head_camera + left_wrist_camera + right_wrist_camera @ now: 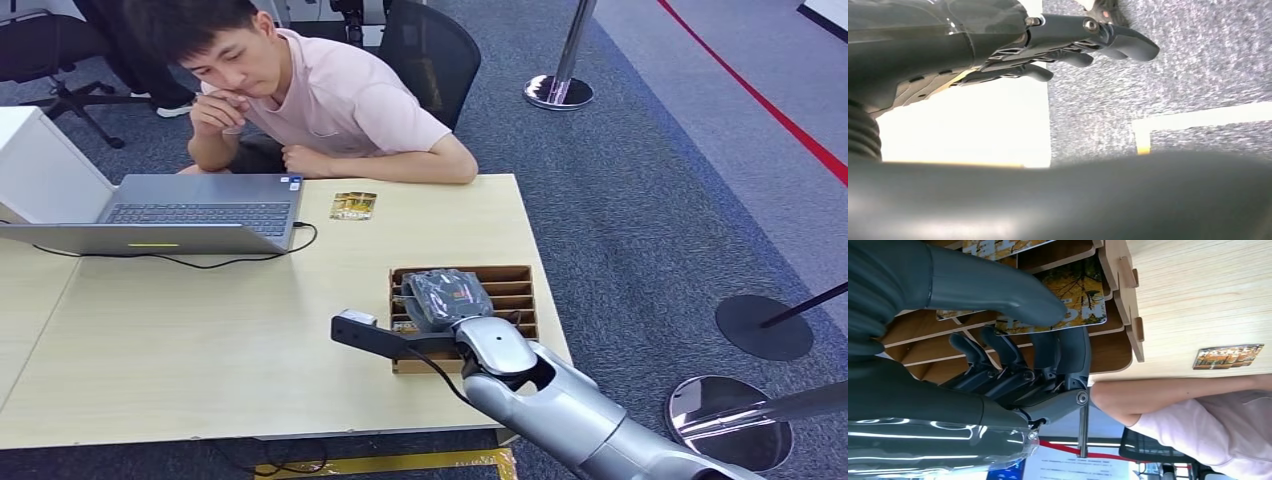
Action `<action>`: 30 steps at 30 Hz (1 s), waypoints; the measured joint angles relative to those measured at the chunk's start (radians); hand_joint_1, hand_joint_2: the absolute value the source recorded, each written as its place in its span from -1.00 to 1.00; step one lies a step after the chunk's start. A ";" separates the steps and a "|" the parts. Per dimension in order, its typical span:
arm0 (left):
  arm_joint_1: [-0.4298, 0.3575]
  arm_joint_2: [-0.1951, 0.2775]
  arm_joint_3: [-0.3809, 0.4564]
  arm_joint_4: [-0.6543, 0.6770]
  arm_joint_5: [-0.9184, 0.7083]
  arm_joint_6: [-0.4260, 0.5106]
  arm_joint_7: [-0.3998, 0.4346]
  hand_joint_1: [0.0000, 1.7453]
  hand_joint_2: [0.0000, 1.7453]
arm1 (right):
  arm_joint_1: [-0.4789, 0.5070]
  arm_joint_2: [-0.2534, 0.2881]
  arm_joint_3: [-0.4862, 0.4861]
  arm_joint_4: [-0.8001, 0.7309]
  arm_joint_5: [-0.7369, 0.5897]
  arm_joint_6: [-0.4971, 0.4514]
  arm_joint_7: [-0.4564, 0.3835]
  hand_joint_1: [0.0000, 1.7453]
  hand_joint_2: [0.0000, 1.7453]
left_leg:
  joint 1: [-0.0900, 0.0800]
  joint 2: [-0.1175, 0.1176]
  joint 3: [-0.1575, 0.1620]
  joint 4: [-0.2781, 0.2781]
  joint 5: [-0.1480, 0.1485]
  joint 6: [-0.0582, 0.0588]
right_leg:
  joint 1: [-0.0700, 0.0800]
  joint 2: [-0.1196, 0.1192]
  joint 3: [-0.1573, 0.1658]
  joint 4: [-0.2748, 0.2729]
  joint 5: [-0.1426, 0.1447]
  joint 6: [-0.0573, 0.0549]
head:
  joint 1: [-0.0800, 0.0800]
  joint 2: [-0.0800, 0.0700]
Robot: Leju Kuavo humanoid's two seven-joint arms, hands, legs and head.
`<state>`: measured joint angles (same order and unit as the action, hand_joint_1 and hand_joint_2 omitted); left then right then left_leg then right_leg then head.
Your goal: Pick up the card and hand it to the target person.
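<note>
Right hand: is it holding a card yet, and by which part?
The right hand pinches a card in the wooden card holder: thumb on its printed face, fingers beneath, at the card's near edge.

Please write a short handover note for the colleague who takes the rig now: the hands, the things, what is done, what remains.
Right hand: in the wooden slotted card holder, thumb on top of a yellow picture card and fingers under it; the card is not lifted out.
Left hand: holds nothing, hanging above the carpet.
Another card lies on the table in front of the seated person, beside the laptop.
Done: reach and contact with the card.
Left: secure the grip, lift the card out, hand it to the person.
</note>
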<state>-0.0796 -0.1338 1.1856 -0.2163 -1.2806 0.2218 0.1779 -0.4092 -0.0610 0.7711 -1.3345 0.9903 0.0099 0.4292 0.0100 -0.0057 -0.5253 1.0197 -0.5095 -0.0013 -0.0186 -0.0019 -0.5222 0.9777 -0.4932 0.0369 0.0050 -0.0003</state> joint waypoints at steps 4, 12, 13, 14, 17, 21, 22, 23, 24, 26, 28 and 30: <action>0.000 0.001 0.000 0.000 0.000 0.003 -0.009 -1.00 1.00 | 0.000 0.000 0.000 0.000 0.000 -0.001 -0.001 0.64 1.00 | 0.000 0.000 0.000 0.000 0.000 0.000 | 0.000 0.000 0.000 0.000 0.000 0.000 | 0.000 0.000; 0.000 0.001 0.001 0.000 0.010 0.022 -0.008 -1.00 1.00 | 0.000 0.000 -0.009 -0.011 -0.022 -0.029 -0.028 0.64 1.00 | 0.000 0.000 0.000 0.000 0.000 0.000 | 0.000 0.000 0.000 0.000 0.000 0.000 | 0.000 0.000; 0.000 0.001 0.001 0.000 0.011 0.022 -0.008 -1.00 1.00 | 0.000 0.000 -0.014 -0.019 -0.031 -0.036 -0.035 0.64 1.00 | 0.000 0.000 0.000 0.000 0.000 0.000 | 0.000 0.000 0.000 0.000 0.000 0.000 | 0.000 0.000; 0.000 0.001 0.001 0.000 0.012 0.022 -0.008 -1.00 1.00 | 0.000 -0.001 -0.020 -0.031 -0.042 -0.043 -0.043 0.64 1.00 | 0.000 0.000 0.000 0.000 0.001 0.000 | 0.000 0.000 0.000 0.000 0.000 0.000 | 0.000 0.000; 0.001 0.001 0.001 0.000 0.016 0.021 -0.006 -1.00 1.00 | -0.003 -0.005 -0.044 -0.080 -0.077 -0.057 -0.068 0.64 1.00 | 0.000 0.000 0.000 0.000 0.001 0.000 | 0.000 0.000 0.000 0.000 0.000 0.000 | 0.000 0.000; 0.001 0.001 0.002 0.000 0.018 0.019 -0.003 -1.00 1.00 | -0.015 -0.011 -0.082 -0.154 -0.113 -0.076 -0.097 0.64 1.00 | 0.000 0.000 0.000 0.000 0.001 0.000 | 0.000 0.000 0.000 0.000 0.000 0.000 | 0.000 0.000; 0.001 0.001 0.002 0.000 0.018 0.018 -0.002 -1.00 1.00 | -0.018 -0.012 -0.091 -0.170 -0.119 -0.084 -0.105 0.64 1.00 | 0.000 0.000 0.000 0.000 0.001 0.000 | 0.000 0.000 0.000 0.000 0.000 0.000 | 0.000 0.000; 0.001 0.001 0.002 0.000 0.018 0.017 -0.002 -1.00 1.00 | -0.020 -0.014 -0.100 -0.186 -0.125 -0.095 -0.115 0.64 1.00 | 0.000 0.000 0.000 0.000 0.001 0.000 | 0.000 0.000 0.000 0.000 0.000 0.000 | 0.000 0.000; 0.001 0.001 0.002 0.000 0.018 0.016 -0.002 -1.00 1.00 | -0.022 -0.015 -0.108 -0.201 -0.128 -0.109 -0.128 0.64 1.00 | 0.000 0.000 0.000 0.000 0.001 0.000 | 0.000 0.000 0.000 0.000 0.000 0.000 | 0.000 0.000; 0.001 0.001 0.002 0.000 0.018 0.013 -0.002 -1.00 1.00 | -0.023 -0.017 -0.122 -0.228 -0.126 -0.139 -0.157 0.64 1.00 | 0.000 0.000 0.000 0.000 0.001 0.000 | 0.000 0.000 0.000 0.000 0.000 0.000 | 0.000 0.000; 0.001 0.001 0.002 0.000 0.017 0.011 -0.002 -1.00 1.00 | -0.024 -0.019 -0.130 -0.246 -0.108 -0.162 -0.192 0.64 1.00 | 0.000 0.000 0.000 0.000 0.001 0.000 | 0.000 0.000 0.000 0.000 0.000 0.000 | 0.000 0.000; 0.000 0.001 0.002 0.000 0.017 0.011 -0.005 -1.00 1.00 | -0.030 -0.020 -0.130 -0.248 -0.067 -0.173 -0.228 0.64 1.00 | 0.000 0.000 -0.001 0.000 0.001 0.000 | 0.000 0.000 0.000 0.000 0.000 0.000 | 0.000 0.000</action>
<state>-0.0796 -0.1324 1.1872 -0.2163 -1.2637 0.2331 0.1732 -0.4394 -0.0812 0.6406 -1.5823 0.9234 -0.1629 0.2007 0.0100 -0.0057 -0.5259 1.0197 -0.5089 -0.0014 -0.0186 -0.0019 -0.5222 0.9778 -0.4930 0.0367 0.0051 -0.0004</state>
